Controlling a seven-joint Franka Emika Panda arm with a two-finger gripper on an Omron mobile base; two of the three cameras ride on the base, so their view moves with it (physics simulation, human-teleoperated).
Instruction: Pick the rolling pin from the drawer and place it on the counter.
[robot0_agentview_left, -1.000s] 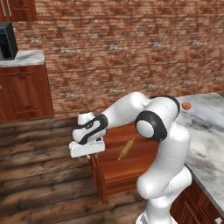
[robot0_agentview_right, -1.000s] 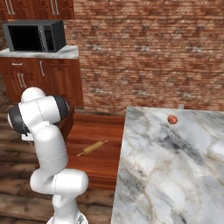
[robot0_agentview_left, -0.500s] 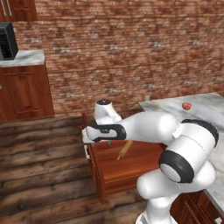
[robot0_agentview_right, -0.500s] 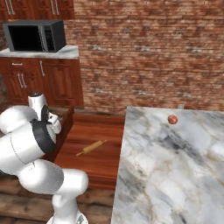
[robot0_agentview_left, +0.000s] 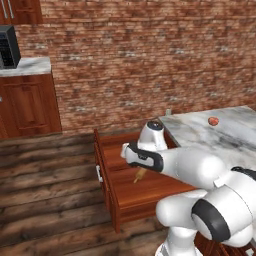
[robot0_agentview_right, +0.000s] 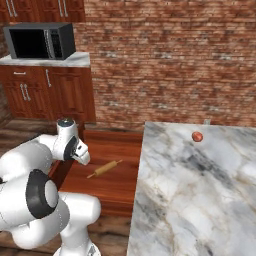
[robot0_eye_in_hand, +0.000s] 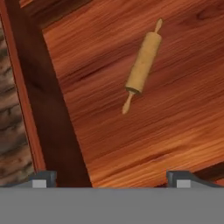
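My arm: folded forward and low, elbow bent, wrist turned downward. My hand (robot0_eye_in_hand: 111, 178): pointing down, fingertips (robot0_eye_in_hand: 43, 178) spread wide apart at the edge of the hand view, nothing between them.

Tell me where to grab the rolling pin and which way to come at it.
Grip the rolling pin across its thick middle barrel, coming straight down from above. It lies flat and alone on the open drawer floor, so the top is free. The end pegs look too thin to hold well. Turn the fingers crosswise to its long axis, one on each long side.
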